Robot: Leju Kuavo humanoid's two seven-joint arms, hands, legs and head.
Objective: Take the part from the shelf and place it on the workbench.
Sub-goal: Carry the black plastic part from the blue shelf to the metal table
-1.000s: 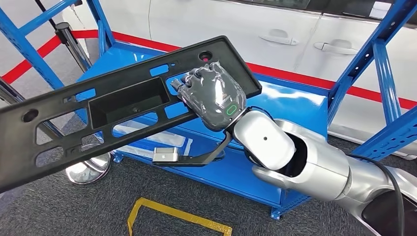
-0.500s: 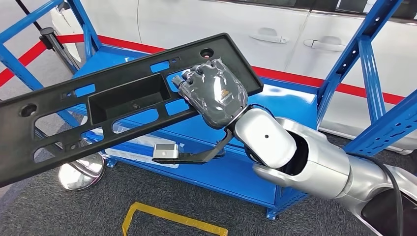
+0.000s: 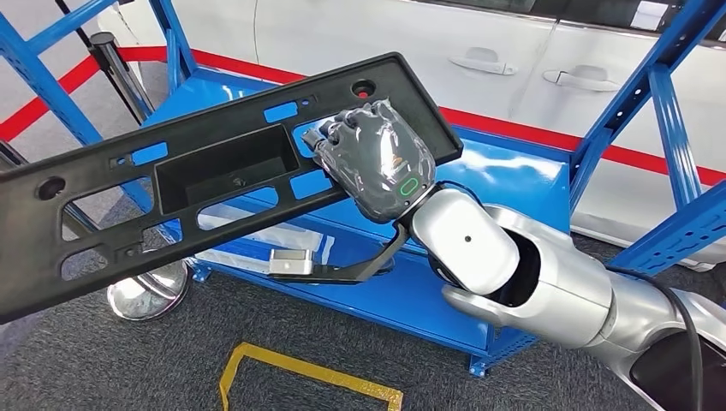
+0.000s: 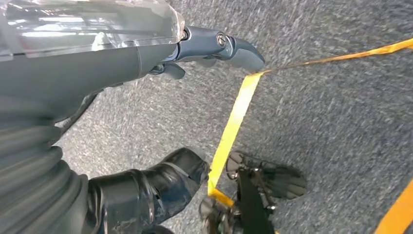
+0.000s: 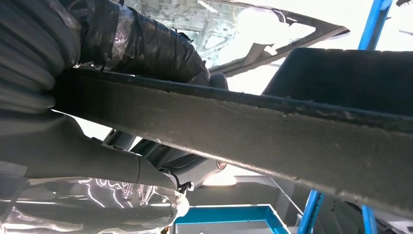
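The part [image 3: 171, 180] is a long black plastic panel with a deep tray recess and several cut-outs. It hangs tilted in the air in front of the blue shelf [image 3: 505, 175], its left end lower and nearer to me. My right hand [image 3: 377, 158] grips it near its right end, fingers over the lower edge. In the right wrist view the part's underside [image 5: 253, 131] runs across, clamped between the wrapped fingers [image 5: 146, 46] and the thumb. My left hand [image 4: 146, 73] hangs over grey carpet with its fingers [image 4: 229, 46] apart and nothing in it.
A white car [image 3: 479, 60] stands right behind the shelf. Blue uprights [image 3: 663, 111] frame the shelf on both sides. A post with a chrome base [image 3: 147, 291] stands at the left. Yellow tape [image 3: 300, 372] marks the carpet in front, and a red line [image 3: 522, 133] runs behind.
The whole picture swayed left and back, so the camera moved. My right hand keeps its grip on the part, which sits slightly higher in the picture.
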